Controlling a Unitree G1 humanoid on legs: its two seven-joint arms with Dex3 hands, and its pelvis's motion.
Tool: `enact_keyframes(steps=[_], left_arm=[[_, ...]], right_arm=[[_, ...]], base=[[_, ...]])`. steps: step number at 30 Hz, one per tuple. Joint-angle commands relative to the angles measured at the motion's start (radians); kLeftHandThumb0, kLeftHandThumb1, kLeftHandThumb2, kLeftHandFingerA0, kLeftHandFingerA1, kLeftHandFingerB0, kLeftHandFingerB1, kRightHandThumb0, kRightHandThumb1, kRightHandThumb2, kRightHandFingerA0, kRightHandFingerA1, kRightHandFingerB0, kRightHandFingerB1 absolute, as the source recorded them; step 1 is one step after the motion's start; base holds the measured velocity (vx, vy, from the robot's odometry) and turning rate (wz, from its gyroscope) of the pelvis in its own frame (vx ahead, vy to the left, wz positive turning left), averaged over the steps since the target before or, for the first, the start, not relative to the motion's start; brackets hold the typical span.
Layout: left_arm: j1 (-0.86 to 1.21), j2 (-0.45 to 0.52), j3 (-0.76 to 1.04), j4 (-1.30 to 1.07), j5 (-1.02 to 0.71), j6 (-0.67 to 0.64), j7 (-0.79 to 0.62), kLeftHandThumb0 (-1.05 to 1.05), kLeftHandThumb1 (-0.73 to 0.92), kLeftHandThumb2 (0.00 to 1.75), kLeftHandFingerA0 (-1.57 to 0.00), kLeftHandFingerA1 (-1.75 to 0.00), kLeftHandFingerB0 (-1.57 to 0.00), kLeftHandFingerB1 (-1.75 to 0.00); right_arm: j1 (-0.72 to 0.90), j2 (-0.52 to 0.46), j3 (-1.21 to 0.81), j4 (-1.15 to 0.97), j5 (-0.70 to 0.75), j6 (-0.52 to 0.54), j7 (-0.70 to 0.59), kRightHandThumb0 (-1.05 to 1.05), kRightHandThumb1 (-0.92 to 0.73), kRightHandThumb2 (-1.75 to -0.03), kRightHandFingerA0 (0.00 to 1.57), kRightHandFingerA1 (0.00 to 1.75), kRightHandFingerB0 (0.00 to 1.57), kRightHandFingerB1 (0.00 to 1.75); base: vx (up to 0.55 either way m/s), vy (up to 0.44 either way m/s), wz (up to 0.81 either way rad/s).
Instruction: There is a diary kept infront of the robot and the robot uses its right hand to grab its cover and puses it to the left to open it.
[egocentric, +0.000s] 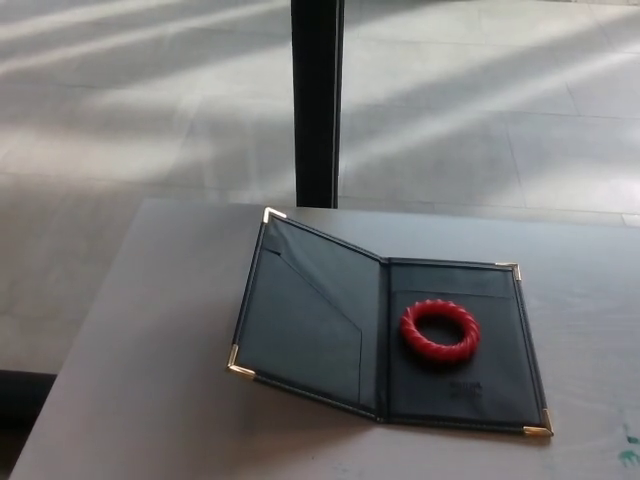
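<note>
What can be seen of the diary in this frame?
The diary lies open on the grey table, a dark cover that looks like leather with gold metal corners. Its left flap, with slanted inner pockets, is tilted up rather than flat; the right flap lies flat. A red twisted ring rests on the right flap, just right of the spine. No hand touches it.
</note>
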Motion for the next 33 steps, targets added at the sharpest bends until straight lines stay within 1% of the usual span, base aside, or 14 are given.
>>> enact_keyframes(steps=[1,2,3,6,7,25,26,27,28,29,30,31,32,33], left_arm=[[0.092,0.054,0.067,-0.118,-0.032,-0.010,0.008,-0.69,0.92,0.97,-0.27,-0.89,-0.21,-0.70],[0.095,0.053,0.067,-0.125,-0.030,-0.008,0.008,-0.69,0.92,0.97,-0.24,-1.03,-0.20,-0.77],[0.092,0.050,0.068,-0.124,-0.029,-0.009,0.010,-0.60,0.85,1.29,-0.40,-0.83,-0.14,-0.63],[0.094,0.044,0.073,-0.114,-0.028,-0.019,0.007,-0.59,0.85,1.29,-0.39,-0.82,-0.15,-0.63],[0.100,0.044,0.077,-0.112,-0.029,-0.025,0.001,-0.69,0.92,0.96,-0.27,-0.89,-0.21,-0.70],[0.128,0.027,0.112,-0.150,-0.030,-0.002,0.016,-0.69,0.92,0.97,-0.19,-1.11,-0.17,-0.80],[0.123,0.034,0.111,-0.129,-0.024,-0.012,0.010,-0.70,0.92,0.96,-0.22,-1.10,-0.17,-0.79],[0.119,0.036,0.113,-0.118,-0.024,-0.017,0.004,-0.69,0.92,0.96,-0.21,-1.09,-0.17,-0.79],[0.118,0.040,0.110,-0.105,-0.018,-0.026,-0.001,-0.64,0.88,1.29,-0.41,-0.86,-0.21,-0.69],[0.114,0.040,0.110,-0.103,-0.018,-0.027,-0.002,-0.64,0.88,1.29,-0.41,-0.86,-0.21,-0.69],[0.113,0.044,0.105,-0.094,-0.010,-0.026,-0.004,-0.68,0.92,0.98,-0.22,-1.06,-0.18,-0.82],[0.115,0.043,0.106,-0.094,-0.012,-0.028,-0.010,-0.64,0.88,1.29,-0.38,-0.83,-0.17,-0.66],[0.120,0.037,0.106,-0.108,-0.011,-0.027,-0.006,-0.69,0.92,0.98,-0.21,-1.08,-0.17,-0.79],[0.123,0.034,0.105,-0.113,-0.011,-0.025,-0.005,-0.70,0.92,0.98,-0.21,-1.06,-0.17,-0.77]], right_arm=[[0.226,0.141,-0.626,0.359,0.511,-0.306,-0.222,-0.65,-0.77,-0.63,0.81,0.75,0.73,0.55],[0.240,0.153,-0.644,0.390,0.510,-0.324,-0.249,-0.68,-0.81,-0.64,0.81,0.76,0.74,0.56],[0.249,0.161,-0.660,0.405,0.497,-0.324,-0.280,-0.67,-0.82,-0.64,0.81,0.73,0.73,0.56],[0.247,0.158,-0.682,0.432,0.512,-0.335,-0.272,-0.69,-0.82,-0.65,0.82,0.75,0.71,0.57],[0.247,0.150,-0.692,0.478,0.507,-0.342,-0.283,-0.66,-0.83,-0.65,0.79,0.73,0.68,0.56],[0.194,0.109,-0.772,0.913,0.603,-0.234,-0.187,-0.75,-0.85,-0.65,0.64,0.69,0.54,0.52],[0.174,0.109,-0.791,0.935,0.639,-0.192,-0.170,-0.71,-0.66,-1.01,0.64,0.78,0.55,0.64],[0.168,0.112,-0.793,0.934,0.648,-0.162,-0.162,-0.70,-0.69,-1.03,0.62,0.79,0.52,0.64],[0.166,0.123,-0.789,0.924,0.652,-0.137,-0.157,-0.71,-0.89,-0.67,0.61,0.79,0.54,0.56],[0.163,0.122,-0.789,0.925,0.655,-0.136,-0.156,-0.71,-0.89,-0.67,0.61,0.79,0.54,0.56],[0.166,0.129,-0.783,0.917,0.655,-0.131,-0.151,-0.71,-0.90,-0.67,0.61,0.81,0.53,0.56],[0.165,0.133,-0.780,0.908,0.655,-0.119,-0.158,-0.74,-0.90,-0.68,0.63,0.85,0.54,0.57],[0.160,0.130,-0.783,0.909,0.662,-0.102,-0.159,-0.72,-0.89,-0.67,0.63,0.87,0.57,0.59],[0.160,0.128,-0.782,0.910,0.667,-0.096,-0.154,-0.72,-0.89,-0.67,0.63,0.89,0.56,0.59]], base=[[0.00,0.000,0.00],[0.00,0.000,0.00],[0.00,0.000,0.00],[0.00,0.000,0.00],[0.00,0.000,0.00],[0.00,0.000,0.00],[0.00,0.000,0.00],[0.00,0.000,0.00],[0.00,0.000,0.00],[0.00,0.000,0.00],[0.00,0.000,0.00],[0.00,0.000,0.00],[0.00,0.000,0.00],[0.00,0.000,0.00]])
